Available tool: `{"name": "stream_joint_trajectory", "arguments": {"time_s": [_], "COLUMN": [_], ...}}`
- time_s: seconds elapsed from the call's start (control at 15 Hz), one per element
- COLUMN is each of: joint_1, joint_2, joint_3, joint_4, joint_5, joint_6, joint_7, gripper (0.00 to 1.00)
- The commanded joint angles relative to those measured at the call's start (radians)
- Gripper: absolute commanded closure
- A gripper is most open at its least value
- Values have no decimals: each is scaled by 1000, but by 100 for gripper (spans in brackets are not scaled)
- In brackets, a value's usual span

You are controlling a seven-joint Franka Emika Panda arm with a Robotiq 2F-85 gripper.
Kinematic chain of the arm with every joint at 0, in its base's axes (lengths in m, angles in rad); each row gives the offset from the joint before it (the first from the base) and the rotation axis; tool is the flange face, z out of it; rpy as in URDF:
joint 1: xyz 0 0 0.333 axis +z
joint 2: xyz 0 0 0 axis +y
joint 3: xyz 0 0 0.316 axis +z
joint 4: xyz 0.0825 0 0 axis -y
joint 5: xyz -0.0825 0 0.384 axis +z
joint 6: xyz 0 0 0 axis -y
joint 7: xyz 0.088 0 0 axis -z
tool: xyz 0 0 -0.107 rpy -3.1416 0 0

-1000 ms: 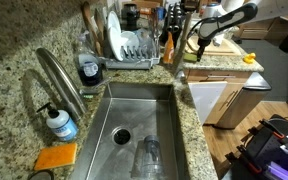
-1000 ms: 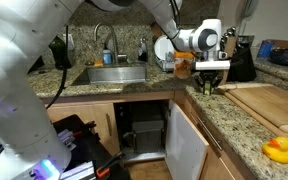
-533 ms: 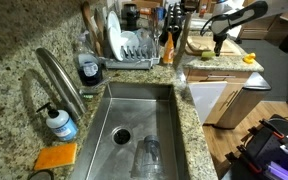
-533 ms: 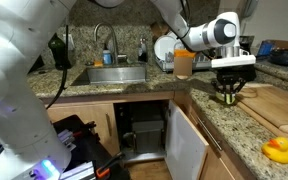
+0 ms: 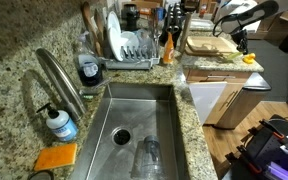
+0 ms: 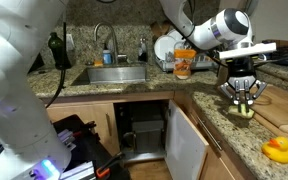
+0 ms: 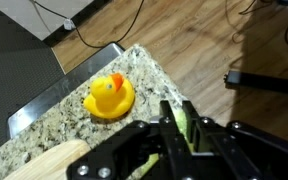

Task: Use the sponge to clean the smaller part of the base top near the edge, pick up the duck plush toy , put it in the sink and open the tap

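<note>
My gripper (image 7: 178, 108) is shut on a thin yellow-green sponge (image 7: 182, 122) pinched upright between its fingers. In an exterior view the gripper (image 6: 243, 104) hangs over the speckled base top (image 6: 216, 122), the sponge (image 6: 245, 111) at its tips just above the stone near the rounded edge. The yellow duck plush toy sits on the counter's corner a little beyond the gripper, and shows in both exterior views (image 6: 279, 150) (image 5: 250, 58). The steel sink (image 5: 166, 108) and the arched tap (image 5: 60, 80) are far from the gripper (image 5: 240, 40).
A pale cutting board (image 6: 282, 100) lies beside the gripper. A soap bottle (image 5: 59, 123) and an orange pad (image 5: 56, 157) sit by the sink, and a glass (image 5: 149, 155) lies in it. A dish rack (image 5: 129, 45) stands behind. A cabinet door (image 6: 184, 145) hangs open below.
The gripper has travelled along the counter away from the sink toward the duck's end, carrying the sponge, and has risen farther from the stone.
</note>
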Motion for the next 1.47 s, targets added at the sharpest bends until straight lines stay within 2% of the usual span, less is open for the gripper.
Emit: {"name": "stream_joint_trajectory", "arguments": {"time_s": [0.0,0.33,0.6,0.8,1.07,1.4], "joint_1": [23,66,111,132,157,185], "joint_2": [22,98,164,177,193,170], "joint_3": [50,146,170,184,232,209], "joint_4": [4,24,62,94,180,166], "joint_5": [-31,-38,-72,-78,-37,-68], "joint_6": [-75,-19,36,35,75,189], "joint_7": [-34,-148,-194,-221,-264,-276], "gripper": [96,96,96,96,96,96]}}
